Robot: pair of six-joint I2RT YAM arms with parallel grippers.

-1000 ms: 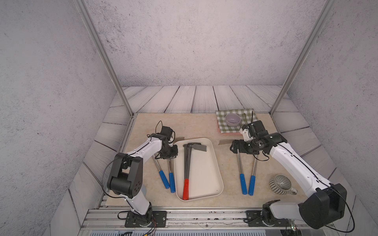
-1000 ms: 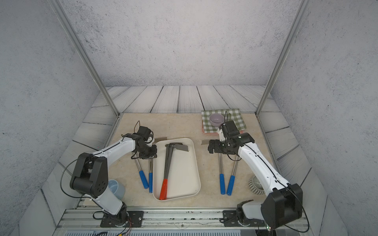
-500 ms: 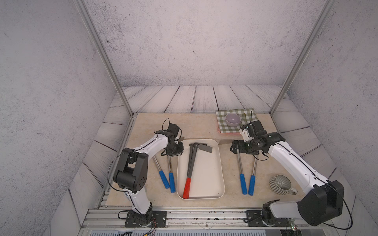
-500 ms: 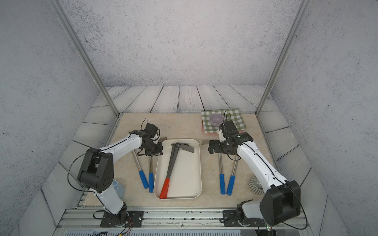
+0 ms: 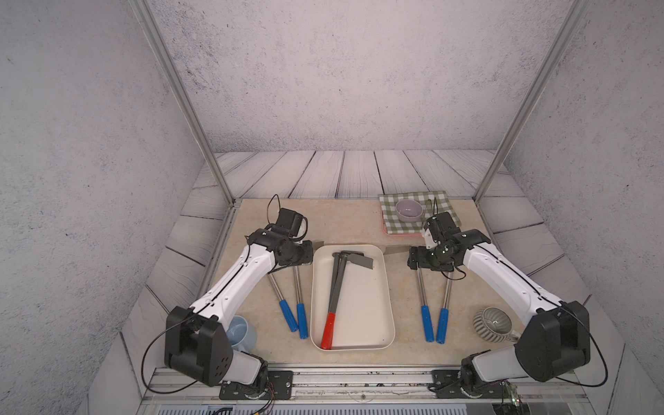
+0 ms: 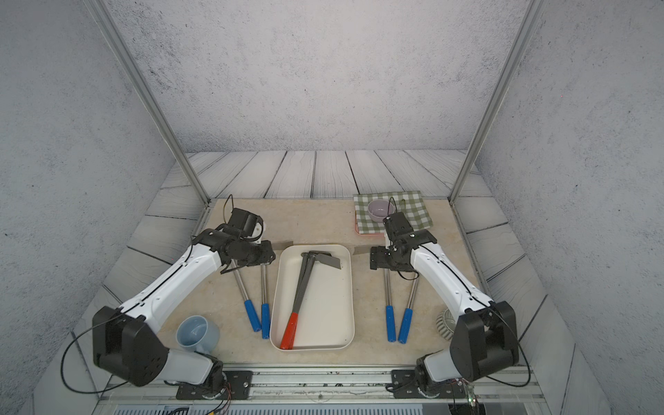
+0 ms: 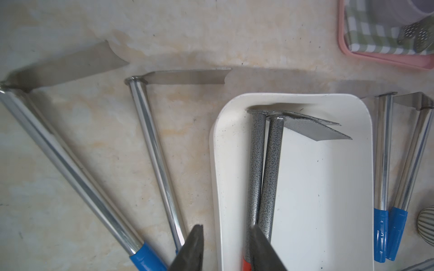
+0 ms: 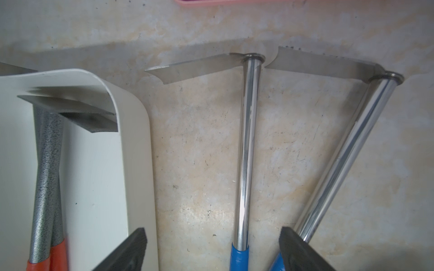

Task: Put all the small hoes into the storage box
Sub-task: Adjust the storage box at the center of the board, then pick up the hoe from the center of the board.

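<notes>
Two grey speckled hoes with red handles [image 5: 337,284] are lying side by side inside the storage box [image 5: 363,316], their heads sitting at the far end and their red grips resting by the near wall. The box is sitting in the middle of the tabletop [image 5: 345,222]. The left claw [image 7: 226,234] is hovering by the box's left rim, its fingers parted with nothing gripped between them. The left pair of blue-handled hoes [image 5: 296,287] is lying on the tabletop just beside that rim. The right claw [image 8: 212,234] is hanging wide open above the right pair of blue-handled hoes [image 5: 421,291], one chrome shaft showing between its fingers, clear of both. A lilac bowl [image 5: 409,210] is sitting on a checked cloth [image 5: 442,204] at the far right
</notes>
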